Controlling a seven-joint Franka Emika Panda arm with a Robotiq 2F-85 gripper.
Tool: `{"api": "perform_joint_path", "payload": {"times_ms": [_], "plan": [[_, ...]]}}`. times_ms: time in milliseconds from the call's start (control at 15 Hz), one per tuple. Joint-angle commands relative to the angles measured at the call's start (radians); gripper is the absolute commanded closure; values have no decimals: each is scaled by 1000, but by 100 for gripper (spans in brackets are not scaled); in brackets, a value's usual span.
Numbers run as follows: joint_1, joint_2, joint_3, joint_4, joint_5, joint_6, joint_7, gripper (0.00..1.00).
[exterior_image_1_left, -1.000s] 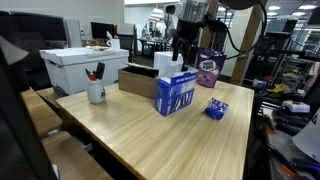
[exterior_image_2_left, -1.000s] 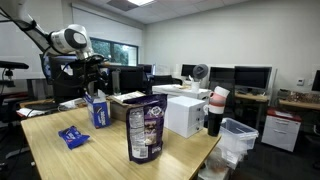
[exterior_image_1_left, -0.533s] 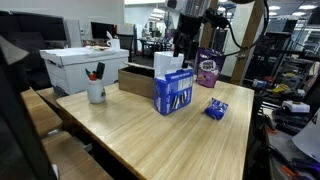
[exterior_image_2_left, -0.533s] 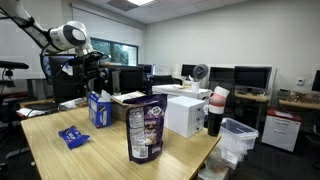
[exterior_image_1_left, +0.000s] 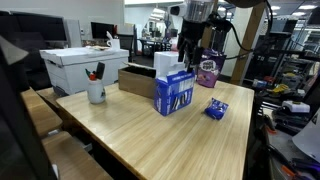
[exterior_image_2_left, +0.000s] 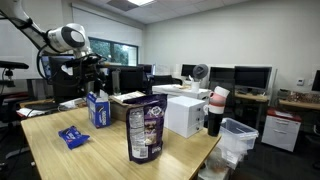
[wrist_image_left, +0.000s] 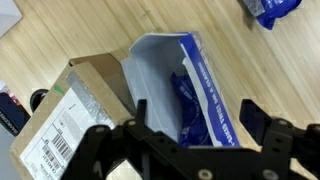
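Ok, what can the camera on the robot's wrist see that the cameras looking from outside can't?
Only the wrist view peeks down into the open blue box: something dark blue lies inside. It also shows the label on the cardboard box. Only the exterior views show the arm, the white mug with pens and the purple bag. Both show the blue box, the cardboard box, the small blue packet on the table and the open gripper above the box.
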Motion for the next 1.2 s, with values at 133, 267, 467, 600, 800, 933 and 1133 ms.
{"api": "perform_joint_path", "payload": {"times_ms": [133,267,467,600,800,933,1133], "plan": [[-10,-66,9,-95,-15,5,19,45],[-13,-80,1,-105,17,-3,16,57],[-20,-96,-10,-90,55,-34,78,73],[-29,-104,-17,-65,81,-57,116,89],[-34,-95,-25,-30,127,-88,148,97],[-37,-82,-24,-17,140,-78,175,100],[-31,-63,-24,-7,140,-29,144,97]]}}
